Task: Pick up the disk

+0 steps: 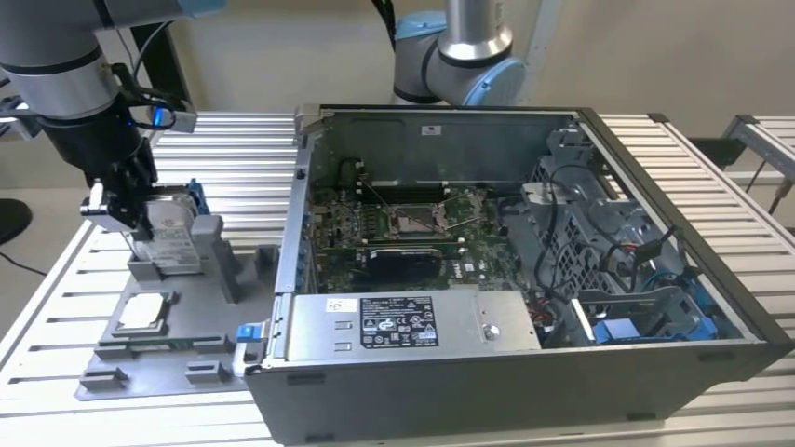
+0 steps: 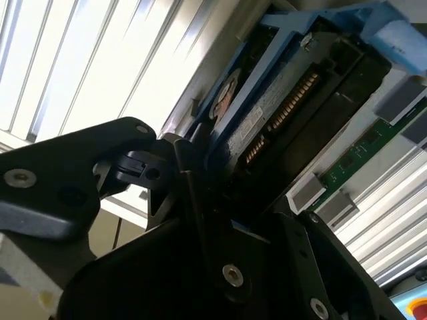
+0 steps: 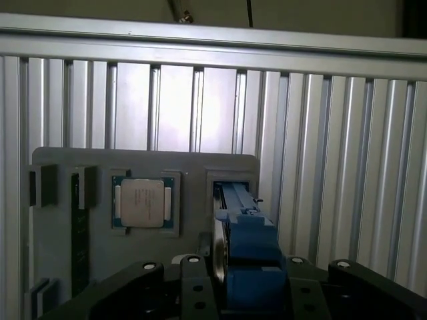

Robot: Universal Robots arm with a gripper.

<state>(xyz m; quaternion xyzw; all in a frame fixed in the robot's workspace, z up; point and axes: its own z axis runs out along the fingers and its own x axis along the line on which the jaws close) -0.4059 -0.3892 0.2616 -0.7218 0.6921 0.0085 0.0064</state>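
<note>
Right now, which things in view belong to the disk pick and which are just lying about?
Job: silver-metal disk in blue plastic carrier, on edge; black gripper clamped on it.
Lying about: small square silver CPU chip; grey fixture tray; open grey computer case; slatted aluminium table.

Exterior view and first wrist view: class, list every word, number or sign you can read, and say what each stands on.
No text can be read.
Black-and-white label on the long grey metal box: print too small.
White label on the blue-framed silver metal disk: blurred.
Square silver chip: faint marking, unreadable.
</note>
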